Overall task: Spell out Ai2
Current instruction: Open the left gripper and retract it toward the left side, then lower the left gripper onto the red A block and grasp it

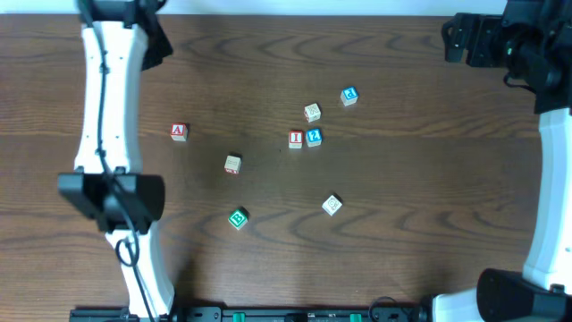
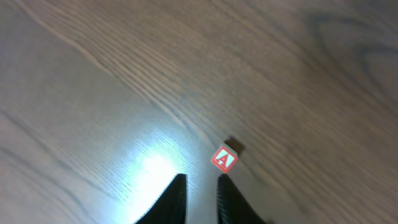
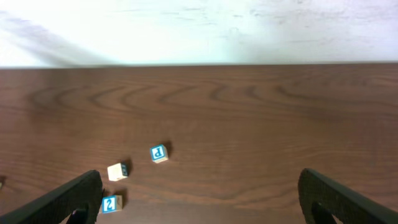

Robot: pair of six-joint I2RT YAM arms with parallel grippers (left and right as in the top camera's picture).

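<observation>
The red A block [image 1: 179, 131] lies alone at the left of the table. The red I block [image 1: 295, 139] and the blue 2 block [image 1: 314, 137] sit side by side, a small gap between them, near the middle. My left gripper [image 1: 147, 38] is high at the back left, empty, its fingers almost shut with a narrow gap. In the left wrist view the A block [image 2: 224, 159] lies just beyond and right of the fingertips [image 2: 202, 182]. My right gripper [image 1: 465, 40] is at the back right, wide open and empty [image 3: 199, 193]. The 2 block [image 3: 111, 203] shows near its left finger.
Other blocks lie around: a blue letter block [image 1: 349, 96] [image 3: 158, 153], a cream block [image 1: 312, 112] [image 3: 117, 171], a cream block with red edges [image 1: 232, 164], a green block [image 1: 238, 218] and a cream block [image 1: 332, 205]. The table's far edge meets a white wall [image 3: 199, 31].
</observation>
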